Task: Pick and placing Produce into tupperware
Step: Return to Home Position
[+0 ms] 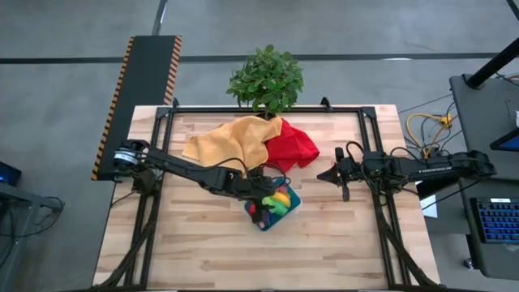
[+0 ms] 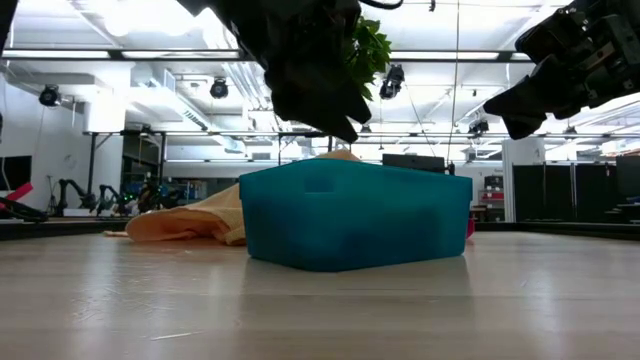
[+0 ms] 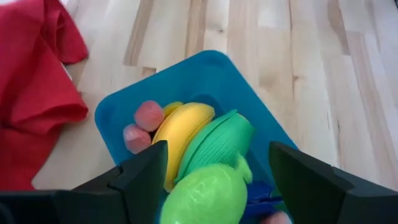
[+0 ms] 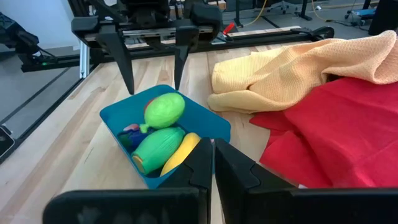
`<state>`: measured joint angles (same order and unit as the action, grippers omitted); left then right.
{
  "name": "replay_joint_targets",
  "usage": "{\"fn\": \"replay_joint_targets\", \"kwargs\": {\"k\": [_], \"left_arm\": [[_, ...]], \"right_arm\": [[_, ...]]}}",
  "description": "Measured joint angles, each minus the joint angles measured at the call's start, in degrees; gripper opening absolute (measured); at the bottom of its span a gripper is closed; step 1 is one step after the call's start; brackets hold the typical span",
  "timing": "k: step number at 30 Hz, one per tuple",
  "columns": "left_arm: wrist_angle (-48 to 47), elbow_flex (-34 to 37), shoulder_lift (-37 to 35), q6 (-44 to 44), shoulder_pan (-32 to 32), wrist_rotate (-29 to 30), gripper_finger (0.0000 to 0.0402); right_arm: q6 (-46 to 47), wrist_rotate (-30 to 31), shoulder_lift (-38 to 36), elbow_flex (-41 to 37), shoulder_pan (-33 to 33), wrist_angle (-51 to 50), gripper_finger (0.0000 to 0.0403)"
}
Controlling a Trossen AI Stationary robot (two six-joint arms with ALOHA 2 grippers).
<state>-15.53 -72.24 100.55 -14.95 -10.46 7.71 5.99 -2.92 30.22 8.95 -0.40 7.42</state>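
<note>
Left gripper (image 4: pixel 153 87) hovers over the teal tupperware (image 2: pixel 355 215).
Its jaws spread wide, directly above the green melon (image 4: pixel 165 109); the right gripper (image 4: pixel 212 152), jaws closed, waits well apart.

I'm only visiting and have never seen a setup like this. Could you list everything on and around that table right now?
Table: one, pale wood, under everything.
Tupperware: one, teal, mid-table.
Banana: one, yellow, in the tupperware.
Ridged green piece: one, in the tupperware beside the banana.
Light green piece: one, in the tupperware on top of the others.
Pink pieces: two, in the tupperware by the banana.
Bluish piece: one, mostly hidden, in the tupperware.
Yellow cloth: one, crumpled beyond the tupperware.
Red cloth: one, against the yellow cloth.
Plant: one, green, at the table's far edge.
Left gripper: dark, open, above the tupperware.
Right gripper: dark, shut, off to the tupperware's right.
</note>
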Motion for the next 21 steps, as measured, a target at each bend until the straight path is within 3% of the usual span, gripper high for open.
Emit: {"fn": "replay_joint_targets", "kwargs": {"k": [7, 11, 14, 21], "left_arm": [[0.4, -1.7, -0.6, 4.5, -0.2, -1.9, 0.0265], [3.3, -3.4, -2.9, 7.0, -0.9, -7.6, 0.0265], [5.2, -4.6, -5.6, 9.3, -1.7, -10.9, 0.0265], [6.2, -3.3, -14.9, 11.4, -4.4, -11.0, 0.0265]], "right_arm": [[0.0, 0.0, 0.0, 0.0, 0.0, 0.0, 0.0009], [0.0, 0.0, 0.0, 0.0, 0.0, -0.2, 0.0009], [0.3, 0.0, 0.0, 0.0, 0.0, -1.0, 0.0009], [2.7, -0.4, -0.1, -0.1, 0.0, -1.3, 0.0009]]}}
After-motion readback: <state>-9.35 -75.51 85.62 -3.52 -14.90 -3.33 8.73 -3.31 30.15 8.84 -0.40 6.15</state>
